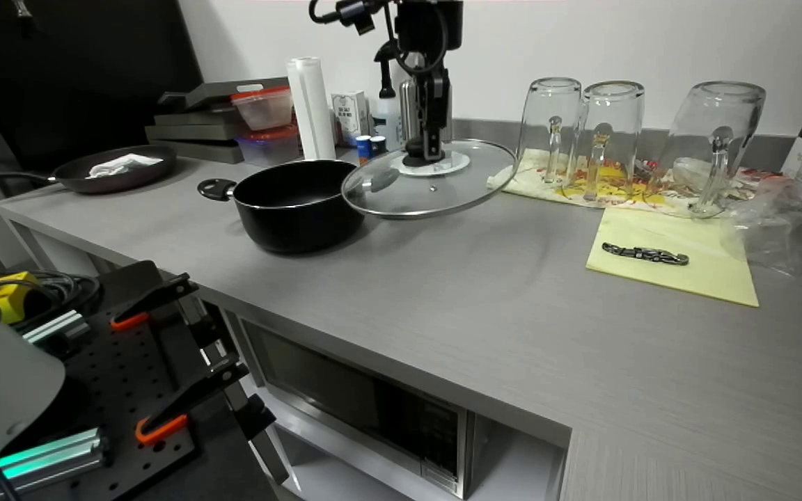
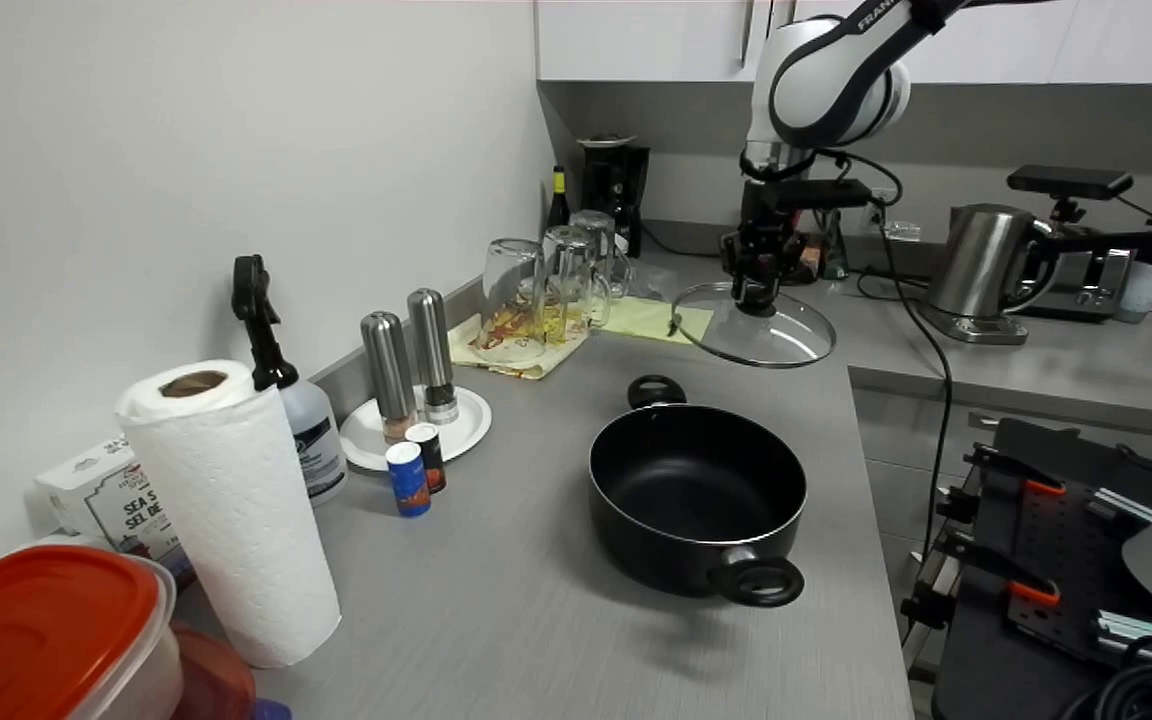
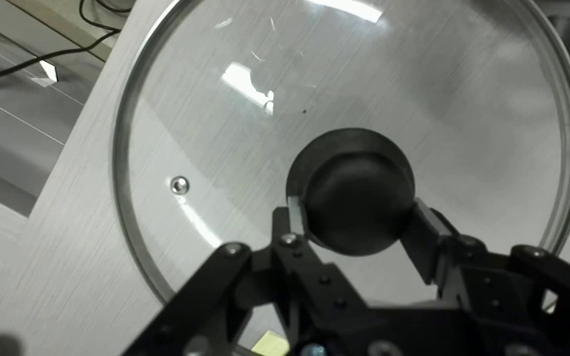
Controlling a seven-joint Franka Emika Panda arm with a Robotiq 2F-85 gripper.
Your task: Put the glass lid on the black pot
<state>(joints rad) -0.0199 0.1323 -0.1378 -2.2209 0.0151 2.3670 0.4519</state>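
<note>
Though busy, grey counter [image 1: 470, 299] under pot [image 1: 300, 226], white wall [image 1: 568, 42] alongside.

The pincer [image 3: 359, 217] holds the black knob [image 3: 356, 193] of the glass lid [image 3: 344, 106] between its fingers [image 3: 424, 240] — both touching it. A small metal ring [image 3: 179, 185] sits in the glinting glass, the grey surface [image 3: 72, 237] shows through — and a dark cable [image 3: 67, 52] crosses the upper left.

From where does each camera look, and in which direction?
An exterior view: above the counter, looking along it toward the pan; robot's base and gripper show.
An exterior view: near the paper roll, looking past the pot toward the kettle; arm, base, gripper show.
Wrist view: on the arm, facing down at the lid; fingers show.
Both exterior views share pot, lid and gripper.
</note>
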